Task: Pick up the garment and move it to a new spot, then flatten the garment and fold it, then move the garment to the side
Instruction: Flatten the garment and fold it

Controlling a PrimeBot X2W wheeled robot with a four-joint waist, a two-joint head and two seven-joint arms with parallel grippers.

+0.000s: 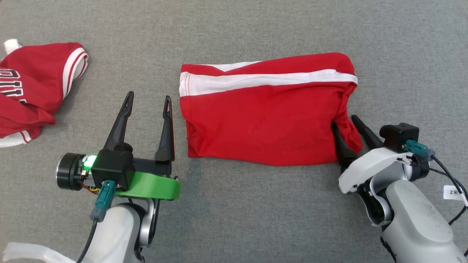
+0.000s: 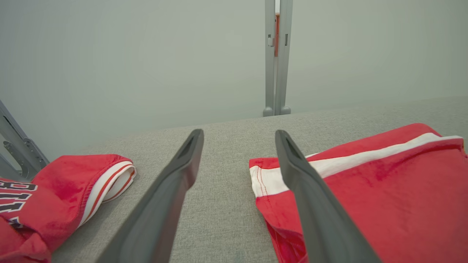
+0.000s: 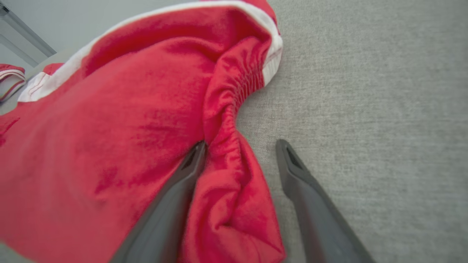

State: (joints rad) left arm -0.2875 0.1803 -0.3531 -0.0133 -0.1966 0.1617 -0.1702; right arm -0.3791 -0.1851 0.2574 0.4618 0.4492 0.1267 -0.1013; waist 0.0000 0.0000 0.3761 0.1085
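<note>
the folded red garment (image 1: 267, 120) with its white stripe lies flat in the middle of the head view, on the grey fabric surface (image 1: 234, 212); the right gripper (image 1: 344, 121) sits at the garment's lower right corner, jaws apart and clamped on nothing; in the right wrist view one finger (image 3: 172, 197) is tucked into the crease beside the gathered edge (image 3: 234, 109), while the other rests over bare surface with a gap between it and the cloth; the left gripper (image 1: 149, 96) hangs at the lower left of the head view, jaws wide apart, just beside the garment's left edge and touching nothing.

the step in hand looks like taking hold of the folded garment to shift it aside; the likely trouble is a one-sided grab; if the right jaws close on the bunched top layer alone, the fold may peel open as it lifts; with that one corner held, the far side would drag on the grey surface and skew the neat rectangle; the left jaws stand off the cloth, so closing there would catch air; a move toward the upper left of the head view risks running into the second red jersey (image 1: 33, 87) lying there and tangling the two.
</note>
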